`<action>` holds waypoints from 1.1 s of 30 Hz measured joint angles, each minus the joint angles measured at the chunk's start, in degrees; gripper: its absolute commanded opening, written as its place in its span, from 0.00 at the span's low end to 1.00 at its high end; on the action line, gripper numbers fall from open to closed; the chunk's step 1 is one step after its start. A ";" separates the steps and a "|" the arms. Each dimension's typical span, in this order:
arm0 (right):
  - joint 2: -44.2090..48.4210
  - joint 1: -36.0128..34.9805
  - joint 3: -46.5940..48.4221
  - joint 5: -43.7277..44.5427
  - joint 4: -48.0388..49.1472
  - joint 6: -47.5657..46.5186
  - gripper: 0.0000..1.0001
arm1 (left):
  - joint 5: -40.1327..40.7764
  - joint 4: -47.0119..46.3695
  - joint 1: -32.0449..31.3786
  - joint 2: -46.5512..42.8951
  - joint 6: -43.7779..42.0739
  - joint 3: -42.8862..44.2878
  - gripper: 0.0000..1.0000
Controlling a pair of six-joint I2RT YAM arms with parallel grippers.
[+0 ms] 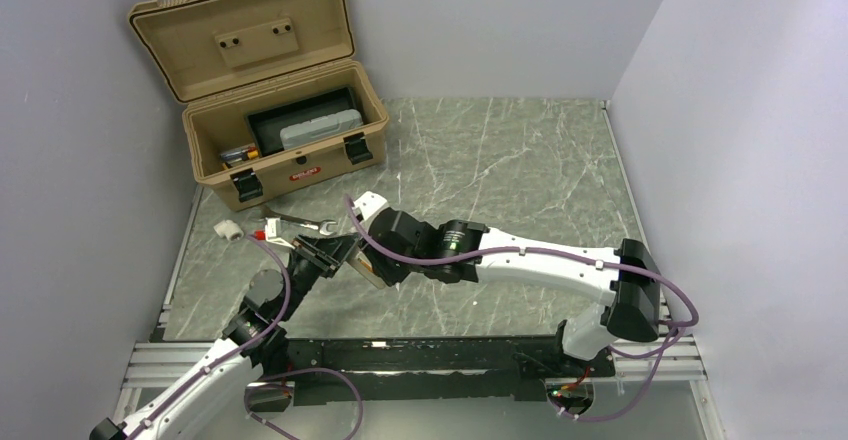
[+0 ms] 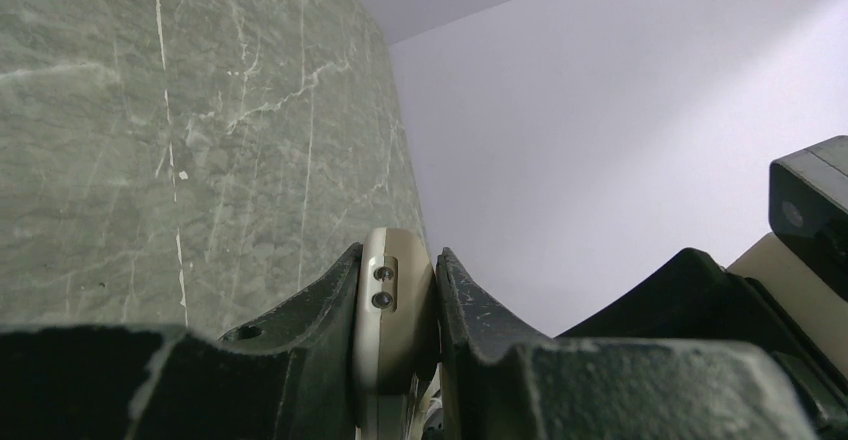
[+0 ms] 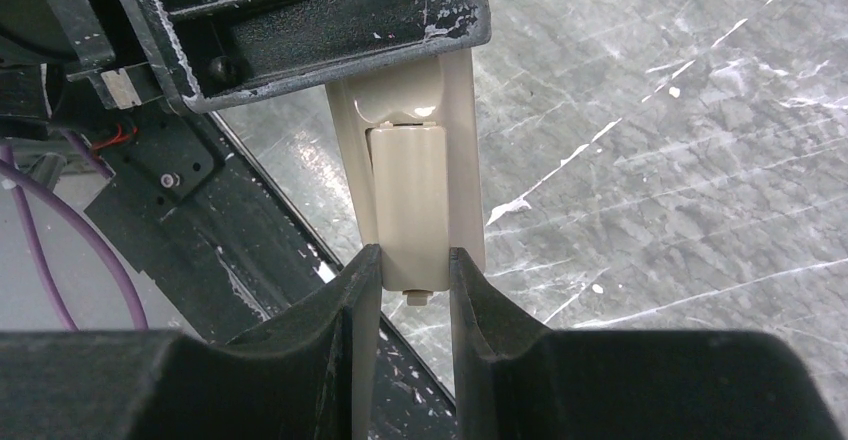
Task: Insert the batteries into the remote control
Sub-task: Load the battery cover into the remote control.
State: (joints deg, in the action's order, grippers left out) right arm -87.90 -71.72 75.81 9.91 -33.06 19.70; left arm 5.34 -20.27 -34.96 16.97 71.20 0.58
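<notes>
My left gripper (image 2: 400, 253) is clamped narrow on the remote (image 2: 388, 310). On its wrist camera I see the remote end-on, a cream edge with two small dark dots, squeezed between both pads and held clear of the table (image 1: 500, 160).

My right gripper (image 3: 412, 252) meets the remote from the other end. Its jaws stand narrow, and the tip of the cover (image 3: 405, 190) on the remote's back sits between them. Both pads look to be touching the cover's sides. A small tab at the cover's end shows in the gap. The cover is lifted out of its recess but still hides it, so I see no cells inside.

From above, the two grippers meet left of centre, near the front of the table, with the remote bridging them.

Just behind them a wrench (image 1: 300, 222) lies flat, with a small white block (image 1: 228, 228) to its left near the wall. Further back the toolbox (image 1: 270, 90) stands open in the left corner. It holds a grey case (image 1: 320, 130) in a black tray. Something small and orange-yellow (image 1: 238, 154) sits at its left end, which may be the batteries. It is too small for me to be sure.
</notes>
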 measured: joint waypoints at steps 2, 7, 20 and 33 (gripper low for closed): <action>-0.61 0.00 0.07 -0.22 0.11 0.00 0.09 | 0.00 0.00 0.00 0.15 0.00 0.00 0.00; -1.29 0.00 0.07 -0.79 0.13 -0.02 0.09 | 0.02 0.07 0.00 0.11 0.00 0.00 0.00; -1.36 0.00 0.07 -1.29 0.15 0.00 0.09 | 0.02 0.07 0.00 0.09 0.00 0.00 0.00; -1.62 0.00 0.07 -1.27 0.13 -0.04 0.09 | 0.02 0.20 0.00 0.00 0.00 0.00 0.00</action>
State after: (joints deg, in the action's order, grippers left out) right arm -89.52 -71.72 75.88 8.64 -32.93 19.66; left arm 5.37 -20.08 -34.96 16.97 71.20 0.58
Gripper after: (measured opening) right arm 0.300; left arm 0.311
